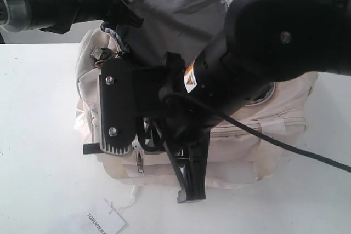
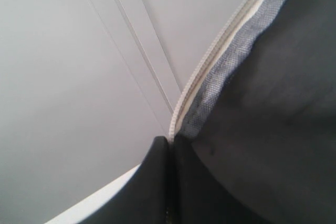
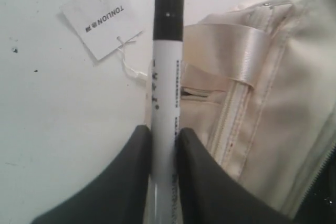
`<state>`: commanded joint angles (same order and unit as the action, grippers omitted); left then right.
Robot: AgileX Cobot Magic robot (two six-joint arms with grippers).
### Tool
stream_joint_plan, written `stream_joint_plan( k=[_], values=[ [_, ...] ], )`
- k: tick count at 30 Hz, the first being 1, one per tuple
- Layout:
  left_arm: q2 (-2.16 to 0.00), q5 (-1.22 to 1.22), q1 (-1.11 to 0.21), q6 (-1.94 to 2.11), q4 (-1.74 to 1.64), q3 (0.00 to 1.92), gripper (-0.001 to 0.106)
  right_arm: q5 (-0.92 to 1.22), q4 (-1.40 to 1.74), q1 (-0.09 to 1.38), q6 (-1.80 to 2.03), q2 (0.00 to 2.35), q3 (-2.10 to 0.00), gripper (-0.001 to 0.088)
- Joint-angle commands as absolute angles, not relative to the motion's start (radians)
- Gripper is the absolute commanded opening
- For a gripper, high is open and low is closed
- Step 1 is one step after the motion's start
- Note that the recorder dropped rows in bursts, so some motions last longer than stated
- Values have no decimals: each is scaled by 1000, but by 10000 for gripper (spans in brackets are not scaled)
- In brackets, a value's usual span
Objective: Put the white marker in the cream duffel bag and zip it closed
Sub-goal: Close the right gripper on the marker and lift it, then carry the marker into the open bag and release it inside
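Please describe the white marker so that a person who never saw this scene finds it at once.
Find the cream duffel bag on the white table. Close beside it, the right gripper holds the white marker between its dark fingers. Unlike the flat paper tag lying nearby, it is a slim stick with a black cap and small print.

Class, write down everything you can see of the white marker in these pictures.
The white marker is a slim, smooth, plastic-looking pen with a white barrel, small grey print along it and a dark cap fitted on. The right gripper clamps the barrel between its two dark fingers, with the cap end pointing away from the wrist. It is outside the cream duffel bag, and nothing else visibly touches it.
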<state>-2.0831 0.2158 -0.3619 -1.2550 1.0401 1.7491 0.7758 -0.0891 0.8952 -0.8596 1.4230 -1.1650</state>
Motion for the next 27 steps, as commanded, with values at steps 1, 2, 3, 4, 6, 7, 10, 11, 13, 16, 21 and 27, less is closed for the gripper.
stream_joint_plan(
  k=[1,2,3,4,6,7,10,11,13,16,21,27],
  values=[
    [-2083,216,-362,-1255,1040,1749,0,772,-72,895,-841,1419,-1165,0],
    [-2083,216,-362,-1255,1040,1749,0,766,-48,895,-817,1416,-1167,0],
    [-2083,216,-362,-1255,1040,1749,0,764,-22,895,-786,1413,-1175,0],
    [-2083,216,-362,-1255,1040,1749,0,764,6,895,-758,1413,-1182,0],
    [-2083,216,-362,-1255,1040,1749,0,770,36,886,-703,1413,-1204,0],
    [-2083,216,-362,-1255,1040,1749,0,773,38,878,-695,1413,-1217,0],
    [-2083,216,-362,-1255,1040,1749,0,795,38,848,-675,1413,-1249,0],
    [-2083,216,-362,-1255,1040,1749,0,802,38,835,-662,1413,-1260,0],
    [-2083,216,-362,-1255,1040,1749,0,808,38,811,-639,1413,-1278,0],
    [-2083,216,-362,-1255,1040,1749,0,810,38,769,-563,1413,-1302,0],
    [-2083,216,-362,-1255,1040,1749,0,818,38,701,-438,1413,-1328,0],
    [-2083,216,-362,-1255,1040,1749,0,861,33,613,-317,1434,-1378,0]
  ],
)
